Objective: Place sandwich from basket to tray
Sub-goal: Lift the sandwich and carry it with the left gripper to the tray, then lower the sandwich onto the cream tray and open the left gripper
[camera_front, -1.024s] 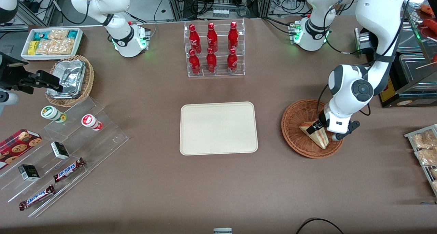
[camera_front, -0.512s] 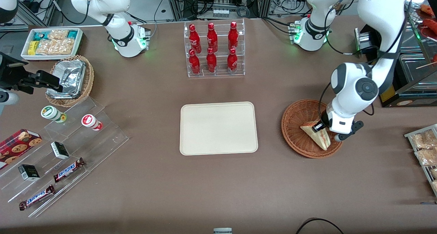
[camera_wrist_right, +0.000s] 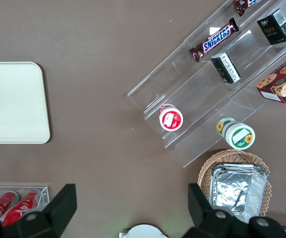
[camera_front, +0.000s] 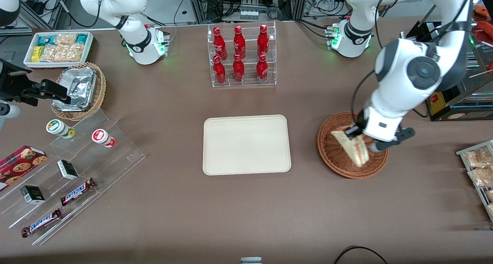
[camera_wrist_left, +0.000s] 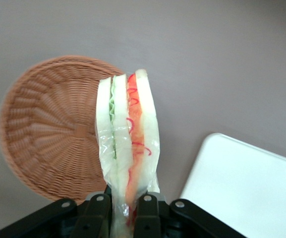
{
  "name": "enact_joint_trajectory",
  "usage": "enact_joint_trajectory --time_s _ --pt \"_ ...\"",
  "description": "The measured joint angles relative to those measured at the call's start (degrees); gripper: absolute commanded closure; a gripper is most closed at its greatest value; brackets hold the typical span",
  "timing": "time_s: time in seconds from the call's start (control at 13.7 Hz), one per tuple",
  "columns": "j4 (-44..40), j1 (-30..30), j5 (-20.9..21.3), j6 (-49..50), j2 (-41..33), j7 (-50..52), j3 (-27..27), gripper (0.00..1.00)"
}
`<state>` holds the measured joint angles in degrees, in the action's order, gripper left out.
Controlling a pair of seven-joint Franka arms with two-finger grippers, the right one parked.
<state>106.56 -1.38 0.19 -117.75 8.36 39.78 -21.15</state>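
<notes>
The sandwich [camera_front: 351,147] [camera_wrist_left: 127,148], a plastic-wrapped wedge with white bread and red-orange filling, hangs lifted above the reddish-brown wicker basket [camera_front: 335,156] [camera_wrist_left: 48,129]. My left gripper [camera_front: 360,137] [camera_wrist_left: 125,213] is shut on the sandwich's narrow end, both fingers pressed against the wrap. The basket below holds nothing else. The cream-white tray [camera_front: 246,144] [camera_wrist_left: 247,188] lies flat on the brown table beside the basket, toward the parked arm's end, with nothing on it.
A clear rack of red bottles [camera_front: 241,56] stands farther from the front camera than the tray. Packets on a wire rack [camera_front: 479,167] lie toward the working arm's end. A stepped acrylic shelf with snacks [camera_front: 65,171] and a tan foil basket [camera_front: 79,90] sit toward the parked arm's end.
My left gripper has risen with the sandwich held in it, lifting it off the basket floor. The arm's wrist has swung upward and looms larger.
</notes>
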Motion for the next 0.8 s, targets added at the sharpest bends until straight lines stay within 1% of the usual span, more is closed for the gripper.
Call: enact_joint_trajectory --time_s 0.15,0.29,0.44,0.66,0.8 --pt "-1.15 0.21 1.52 -0.03 2.14 -0.25 -5.2 1.0" --pt "-3.41 0.39 3.58 -0.1 5.93 0.05 -10.58 1.0" --pt "-5.62 0.84 5.79 -0.46 9.97 0.23 -14.01 1.0" --pt "-9.09 6.22 9.77 -0.72 16.38 1.68 -14.78 1.0" --pt "-11.49 9.75 13.4 -0.81 21.07 4.35 -14.78 1.0"
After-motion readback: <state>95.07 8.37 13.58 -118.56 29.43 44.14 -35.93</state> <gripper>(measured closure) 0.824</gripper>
